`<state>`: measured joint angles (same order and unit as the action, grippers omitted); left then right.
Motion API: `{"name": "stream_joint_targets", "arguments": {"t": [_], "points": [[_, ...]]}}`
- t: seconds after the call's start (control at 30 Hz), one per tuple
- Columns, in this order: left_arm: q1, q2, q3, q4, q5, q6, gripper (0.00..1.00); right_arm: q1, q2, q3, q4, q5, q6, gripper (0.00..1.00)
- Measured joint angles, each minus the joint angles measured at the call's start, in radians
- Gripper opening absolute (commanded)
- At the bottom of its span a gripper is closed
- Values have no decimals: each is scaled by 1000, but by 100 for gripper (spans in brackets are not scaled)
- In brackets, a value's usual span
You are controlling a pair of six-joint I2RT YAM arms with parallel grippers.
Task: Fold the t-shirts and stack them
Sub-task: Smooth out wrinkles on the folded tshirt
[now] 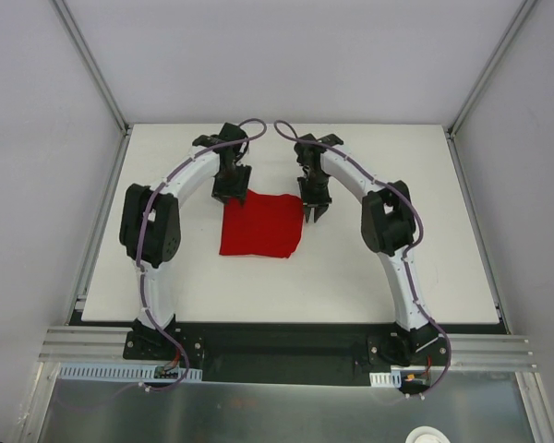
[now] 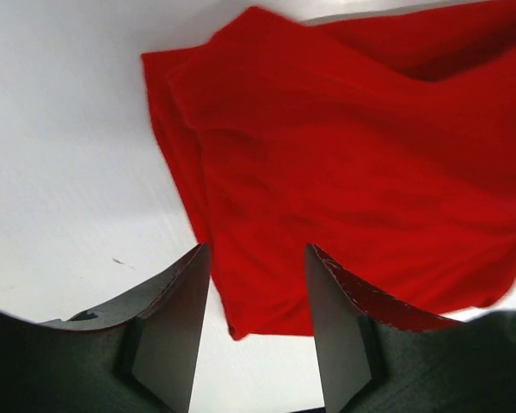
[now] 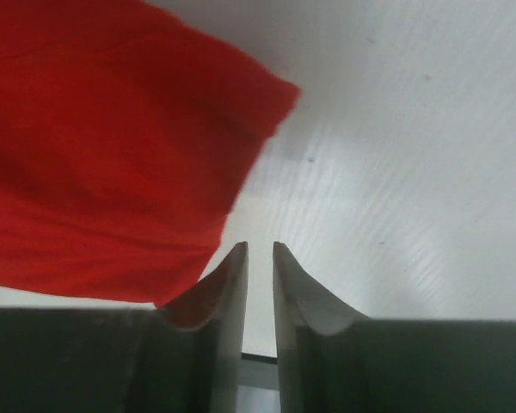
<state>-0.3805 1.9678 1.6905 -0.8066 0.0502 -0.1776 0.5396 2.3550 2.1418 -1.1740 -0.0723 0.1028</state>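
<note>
The red t-shirt (image 1: 261, 224) lies folded into a rough rectangle on the white table (image 1: 397, 268), between the two arms. My left gripper (image 1: 229, 189) hovers at the shirt's far left corner. In the left wrist view its jaws (image 2: 258, 254) stand open and empty, with the shirt (image 2: 344, 172) and its corner below them. My right gripper (image 1: 314, 210) is just off the shirt's far right edge. In the right wrist view it (image 3: 260, 248) has its fingers nearly together with only a thin slit, holding nothing; the shirt (image 3: 112, 155) lies to its left.
Grey walls enclose the table on the left, right and back. A metal rail (image 1: 286, 351) carrying the arm bases runs along the near edge. The bare white table surface extends around the shirt on all sides.
</note>
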Motion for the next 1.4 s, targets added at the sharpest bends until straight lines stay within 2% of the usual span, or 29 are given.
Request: {"name": "stream_joint_targets", "arguments": {"t": [0.07,0.1,0.2,0.47,0.83,1.1,1.4], "points": [[27,45,-1,-15,3,0,49,-23,5,-37,-5,-14,8,40],[44,59,-1,-21,5,2,49,-36,5,-49,-6,-19,11,48],[84,66,7,-43,5,12,49,-76,2,-68,-3,-23,10,53],[134,68,23,-58,35,37,50,-124,-14,-86,-2,-34,8,54],[197,108,-84,-25,237,30,52,-119,-23,-82,18,-164,9,53],[278,132,-85,-5,335,30,56,-118,-27,-12,24,-236,13,52],[282,201,-60,-11,483,7,61,-101,-33,9,57,-336,28,51]]}}
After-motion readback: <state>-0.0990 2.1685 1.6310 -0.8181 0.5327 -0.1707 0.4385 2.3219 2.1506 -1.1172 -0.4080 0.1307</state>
